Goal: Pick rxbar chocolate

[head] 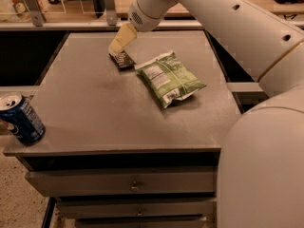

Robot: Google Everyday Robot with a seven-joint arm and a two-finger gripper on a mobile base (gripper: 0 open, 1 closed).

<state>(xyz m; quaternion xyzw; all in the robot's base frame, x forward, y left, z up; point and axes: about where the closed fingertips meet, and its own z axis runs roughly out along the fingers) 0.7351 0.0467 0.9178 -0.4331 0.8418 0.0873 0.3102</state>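
Pincer [116, 46] over far end of rxbar chocolate [123, 61] on bench [95, 108], hiding that end; open or closed, indiscernible.

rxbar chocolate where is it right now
In the camera view the rxbar chocolate lies on the far part of the table, just left of the green snack bag, with the gripper at its far end.
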